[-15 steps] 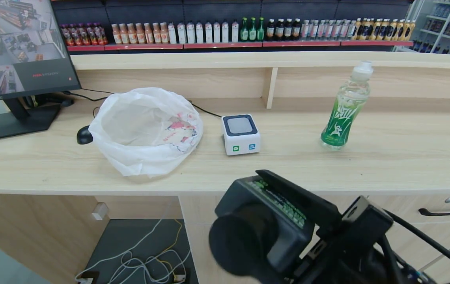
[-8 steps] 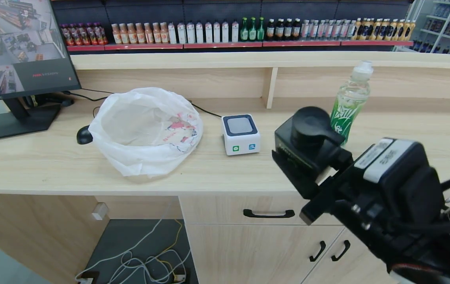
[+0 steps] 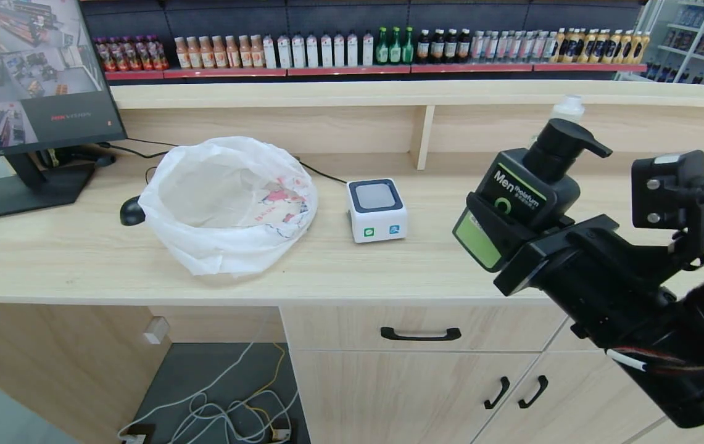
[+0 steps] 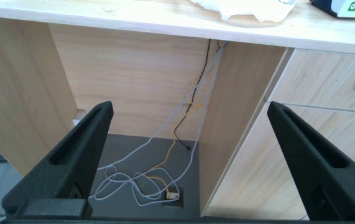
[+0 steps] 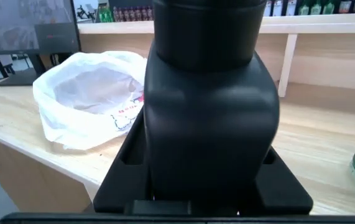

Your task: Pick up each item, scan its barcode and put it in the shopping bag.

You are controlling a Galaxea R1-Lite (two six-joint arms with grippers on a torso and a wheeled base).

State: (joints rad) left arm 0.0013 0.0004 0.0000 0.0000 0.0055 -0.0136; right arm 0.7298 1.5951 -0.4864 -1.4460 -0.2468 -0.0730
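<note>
1. The wooden counter (image 3: 49,259) is carrying the shopping bag (image 3: 228,203), then the scanner (image 3: 376,209), near but apart.
2. In front of its edge the left gripper (image 4: 189,124) is wide open.
3. The right gripper (image 3: 515,246) is clamping the black pump bottle (image 3: 527,185), right of the scanner.

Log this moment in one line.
right gripper: shut on pump bottle, right of scanner | left gripper: open, in front of counter | shopping bag: on counter

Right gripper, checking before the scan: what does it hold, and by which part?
A black pump bottle, clamped by the sides of its body.
</note>
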